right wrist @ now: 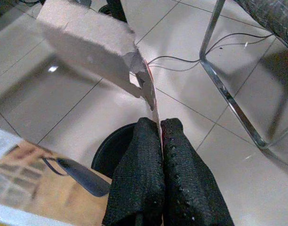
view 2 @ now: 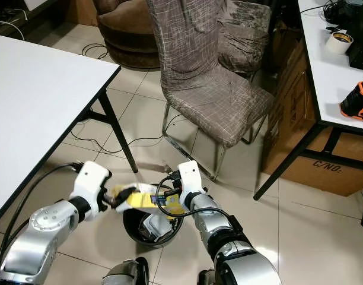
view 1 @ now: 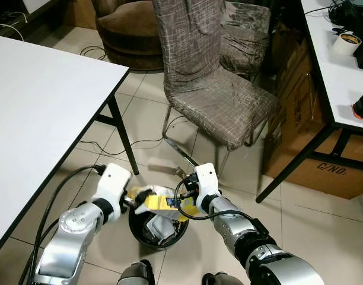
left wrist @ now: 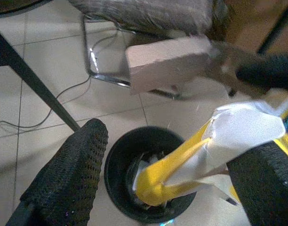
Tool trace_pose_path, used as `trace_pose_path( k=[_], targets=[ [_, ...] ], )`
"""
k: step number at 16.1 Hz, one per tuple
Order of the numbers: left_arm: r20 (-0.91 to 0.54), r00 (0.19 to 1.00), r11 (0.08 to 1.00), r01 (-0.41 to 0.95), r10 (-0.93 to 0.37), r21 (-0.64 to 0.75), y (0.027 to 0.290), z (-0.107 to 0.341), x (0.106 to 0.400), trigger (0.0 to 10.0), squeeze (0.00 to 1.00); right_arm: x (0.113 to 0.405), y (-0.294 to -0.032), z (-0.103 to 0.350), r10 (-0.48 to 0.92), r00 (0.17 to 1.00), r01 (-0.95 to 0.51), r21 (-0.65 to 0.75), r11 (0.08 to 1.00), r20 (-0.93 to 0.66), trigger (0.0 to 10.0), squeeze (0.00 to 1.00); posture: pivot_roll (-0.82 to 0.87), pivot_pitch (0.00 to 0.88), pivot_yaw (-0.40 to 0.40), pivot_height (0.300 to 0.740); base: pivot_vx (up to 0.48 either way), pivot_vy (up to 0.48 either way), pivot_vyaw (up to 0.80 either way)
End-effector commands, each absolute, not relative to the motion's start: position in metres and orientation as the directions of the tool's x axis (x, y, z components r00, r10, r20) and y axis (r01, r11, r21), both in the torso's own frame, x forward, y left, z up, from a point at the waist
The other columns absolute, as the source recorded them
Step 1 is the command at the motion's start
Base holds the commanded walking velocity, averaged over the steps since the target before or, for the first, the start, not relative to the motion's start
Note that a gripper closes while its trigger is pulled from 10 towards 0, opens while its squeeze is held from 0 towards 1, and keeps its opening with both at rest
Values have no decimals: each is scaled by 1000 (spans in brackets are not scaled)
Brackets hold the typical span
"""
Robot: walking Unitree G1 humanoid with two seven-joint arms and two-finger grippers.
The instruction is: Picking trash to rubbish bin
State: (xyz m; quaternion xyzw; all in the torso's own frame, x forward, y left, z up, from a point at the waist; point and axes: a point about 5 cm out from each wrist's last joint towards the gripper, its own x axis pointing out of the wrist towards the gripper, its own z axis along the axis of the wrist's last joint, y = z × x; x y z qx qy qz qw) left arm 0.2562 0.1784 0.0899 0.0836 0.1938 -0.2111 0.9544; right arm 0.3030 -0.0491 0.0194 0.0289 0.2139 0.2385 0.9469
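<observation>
both arms low over the black rubbish bin (view 1: 152,228), which sits on the tiled floor (view 1: 324,219) in front of the robot, just before the chair (view 1: 214,95).

left gripper (view 1: 134,199) above the bin's left rim, fingers (left wrist: 71,174) spread apart; a crumpled yellow-and-white wrapper (view 1: 158,203) lies between them, resting against one finger, hanging over the bin mouth. other trash (view 1: 158,228) already inside the bin.

right gripper (view 1: 181,181) above the bin's far rim, fingers (right wrist: 144,188) pinched tight on the edge of a torn cardboard piece (right wrist: 94,44). cardboard sticks out past the fingertips, over the floor beyond the bin.

white table (view 1: 33,113) on the left, second table (view 1: 338,65) on the right with a cardboard box (view 1: 324,166) under it. cables (view 1: 134,142) run along the floor under the chair.
</observation>
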Motion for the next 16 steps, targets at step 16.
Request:
trace_pose_path(
  k=[16],
  targets=[
    [-320,897,858,112,-304,-501,179,112,270,10000,0,295,-58,6,405,800,-381,146,913,-444,10000,0,148,156,-21,740,0,0,0]
  ],
)
